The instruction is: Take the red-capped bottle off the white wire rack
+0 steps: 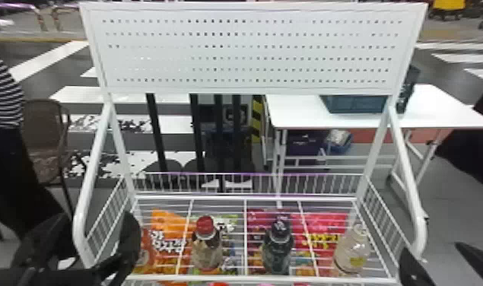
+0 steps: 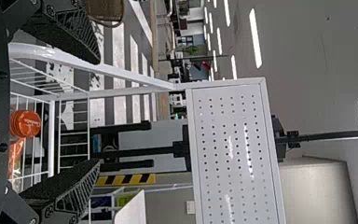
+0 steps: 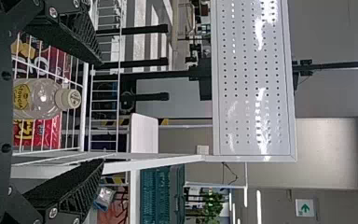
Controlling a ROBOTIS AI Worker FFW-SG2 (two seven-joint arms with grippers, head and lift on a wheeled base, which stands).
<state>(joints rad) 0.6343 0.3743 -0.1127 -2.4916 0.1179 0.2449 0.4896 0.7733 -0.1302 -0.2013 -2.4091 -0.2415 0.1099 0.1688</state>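
While on the rack (image 1: 79, 224), red-capped bottle (image 1: 207, 251) (upright).

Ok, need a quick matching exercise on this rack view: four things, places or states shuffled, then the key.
1. Red-capped bottle
2. Dark-capped bottle
3. Pale-capped bottle
4. Left gripper

A. Near the right end of the rack
B. Open, fingers apart
C. Between the red-capped and pale-capped bottles
D. Next bottle to the left of the dark-capped one

Pairs: 1-D, 2-C, 3-A, 4-B
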